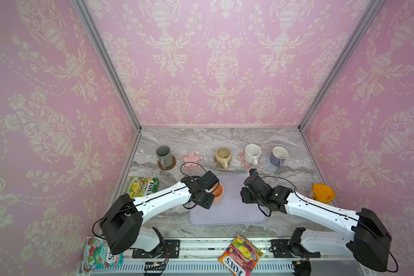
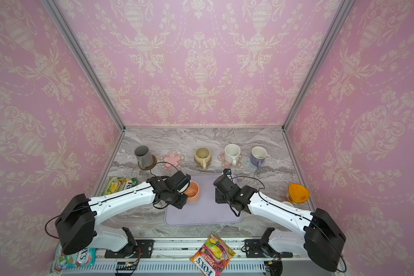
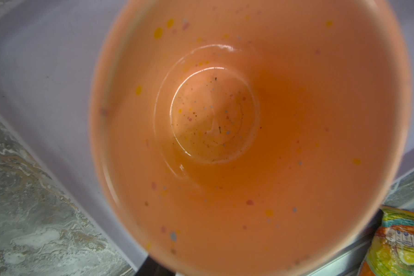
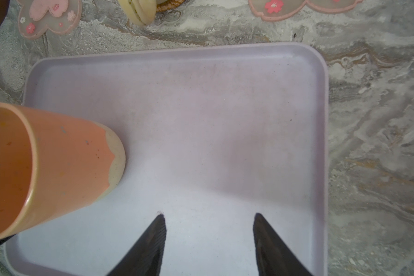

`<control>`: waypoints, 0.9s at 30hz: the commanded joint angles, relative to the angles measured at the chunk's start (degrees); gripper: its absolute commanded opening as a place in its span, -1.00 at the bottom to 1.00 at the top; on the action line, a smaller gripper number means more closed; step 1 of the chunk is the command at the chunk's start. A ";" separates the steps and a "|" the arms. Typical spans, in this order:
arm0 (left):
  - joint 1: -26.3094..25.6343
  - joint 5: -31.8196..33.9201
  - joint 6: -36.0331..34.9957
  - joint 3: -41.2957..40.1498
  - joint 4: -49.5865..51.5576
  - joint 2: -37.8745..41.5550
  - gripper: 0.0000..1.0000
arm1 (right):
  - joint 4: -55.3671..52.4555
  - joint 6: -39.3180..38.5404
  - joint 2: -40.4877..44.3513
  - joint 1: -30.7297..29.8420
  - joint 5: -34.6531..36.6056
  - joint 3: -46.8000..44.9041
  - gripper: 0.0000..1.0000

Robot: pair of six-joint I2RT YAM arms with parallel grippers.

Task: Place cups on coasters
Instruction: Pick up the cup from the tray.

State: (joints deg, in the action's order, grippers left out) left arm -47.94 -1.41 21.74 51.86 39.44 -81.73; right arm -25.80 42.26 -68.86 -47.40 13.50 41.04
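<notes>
Left pincer [image 1: 212,190] sits at the near-left side of the peach mug [image 1: 218,192]. Its tips are hidden, so I cannot tell whether it pinches, though it seems to reach the rim. That mug stands on the left part of the lavender tray [image 1: 227,215]. Right pincer [image 4: 209,215] hangs spread, holding nothing, over the tray's right part.

Along the far worktop [image 1: 201,139], the grey-green mug [image 1: 163,154], beige mug [image 1: 222,155], speckled white mug [image 1: 252,153] and lavender mug [image 1: 279,155] each stand on a coaster. A pink-flower coaster [image 1: 191,159] lies bare between the first two.

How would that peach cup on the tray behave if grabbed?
Likely rigid, breakable: the peach cup looks like glazed ceramic. The shiny glaze may be slippery. Standing upright on the lavender tray, it might tip if pushed high.
</notes>
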 commanded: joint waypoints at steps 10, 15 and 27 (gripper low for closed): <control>-0.66 5.19 -0.43 0.94 1.05 -0.30 -0.64 | -1.56 0.77 -3.12 -2.73 -2.95 2.81 0.20; -1.23 5.77 1.06 1.10 1.49 -0.28 -0.93 | -1.64 1.69 -4.96 -4.22 -4.58 4.36 0.20; -2.07 8.84 4.00 1.57 4.81 -1.33 -1.00 | -3.40 2.39 -9.66 -10.43 -2.04 6.66 0.21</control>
State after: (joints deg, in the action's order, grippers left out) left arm -49.76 4.43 23.14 52.05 41.63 -81.76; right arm -27.20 45.06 -77.56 -56.97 10.04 46.11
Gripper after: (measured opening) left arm 0.204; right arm 0.602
